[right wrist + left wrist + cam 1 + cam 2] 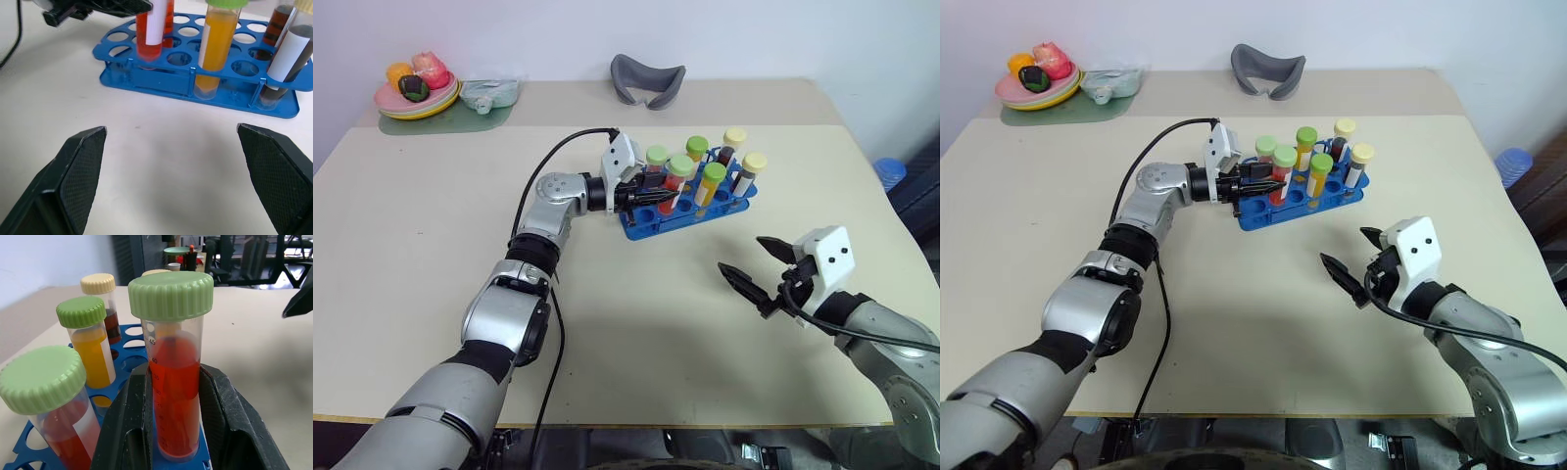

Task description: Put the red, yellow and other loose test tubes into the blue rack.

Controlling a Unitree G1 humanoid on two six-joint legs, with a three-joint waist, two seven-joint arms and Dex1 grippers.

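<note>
- Left gripper (658, 196) centre frame in head views, clamped tight on red-liquid test tube (172, 382) with light green cap; tube upright, bottom just over a hole at near-left end of blue rack (651, 224).
- Left wrist view: black fingers (124, 431) pressed against both sides of that tube; second red tube with green cap (49, 401) just beside, yellow-liquid tube with green cap (88, 345) behind, dark-liquid tube with cream cap (101, 298) further back.
- Blue rack upper centre of frame on beige table (431, 245), several capped tubes standing upright in it; many holes empty.
- Yellow tube (215, 46) and dark tube with white label (288, 58) in rack's near row, right wrist view.
- Right gripper (759, 269) lower right of frame, jaws spread wide, nothing between them, hovering above table well apart from rack.
- Plate with toy fruit (416, 88) upper left corner, on green mat (460, 119); small clear packet (491, 94) just beside plate.
- Grey curved object (648, 80) top centre at table's far edge.
- Blue-capped bottle (891, 172) off table, right edge of frame.
</note>
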